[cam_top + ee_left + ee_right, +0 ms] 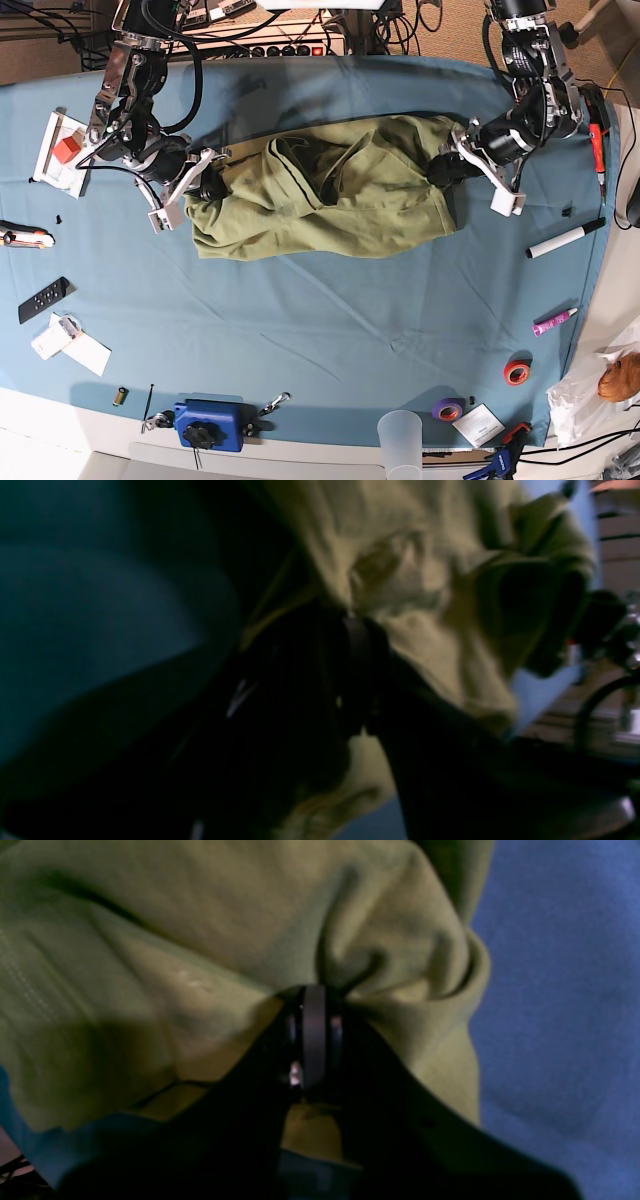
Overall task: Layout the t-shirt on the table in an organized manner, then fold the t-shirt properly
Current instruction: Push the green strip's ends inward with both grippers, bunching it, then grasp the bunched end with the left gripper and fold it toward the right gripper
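Note:
The olive-green t-shirt [330, 185] lies bunched and wrinkled across the far middle of the blue-teal table [320, 300], stretched between my two grippers. My right gripper [208, 186] is at the shirt's left end in the base view. Its wrist view shows the jaws closed, with the t-shirt [200, 940] gathered into folds at the right gripper [315, 992]. My left gripper [447, 165] is at the shirt's right end. In its blurred wrist view the t-shirt [400, 555] bunches at the tips of the left gripper [356, 622], which are partly open.
On the right lie a white marker [565, 238], a pink pen [555, 322], and tape rolls [517, 372] [448, 409]. A clear cup [400, 435] and a blue device [208, 425] sit at the near edge. At left lie a remote [43, 299], cards [70, 345], and a red block [65, 148].

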`<move>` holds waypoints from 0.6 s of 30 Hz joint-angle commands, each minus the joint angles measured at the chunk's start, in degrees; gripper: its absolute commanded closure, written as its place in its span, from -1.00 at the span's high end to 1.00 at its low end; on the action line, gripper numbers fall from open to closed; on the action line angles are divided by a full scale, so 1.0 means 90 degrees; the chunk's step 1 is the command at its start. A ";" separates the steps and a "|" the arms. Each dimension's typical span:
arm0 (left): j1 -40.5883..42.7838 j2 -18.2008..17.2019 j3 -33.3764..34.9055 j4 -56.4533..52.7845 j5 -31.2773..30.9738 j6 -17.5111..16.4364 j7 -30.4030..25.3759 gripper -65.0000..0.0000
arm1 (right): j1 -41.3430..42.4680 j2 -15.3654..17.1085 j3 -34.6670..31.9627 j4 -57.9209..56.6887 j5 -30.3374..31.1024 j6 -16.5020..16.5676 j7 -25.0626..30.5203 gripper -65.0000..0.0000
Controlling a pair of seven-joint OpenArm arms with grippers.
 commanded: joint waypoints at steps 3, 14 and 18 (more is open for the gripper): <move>-0.0027 -0.0022 -0.0012 0.0245 -0.0379 -0.0544 -0.0090 -0.29 | 0.0036 0.0053 -0.0005 0.0058 -0.0066 0.0039 -0.0168 -1.00; -0.0066 -0.0022 -0.0010 0.0806 -0.0413 -0.0272 -0.0260 0.00 | 0.0036 0.0053 -0.0005 0.0058 -0.0063 0.0039 -0.0163 -1.00; -0.0189 -0.0022 0.0010 0.0789 0.0143 0.0430 -0.0260 0.00 | 0.0036 0.0053 -0.0005 0.0058 -0.0066 0.0039 -0.0165 -1.00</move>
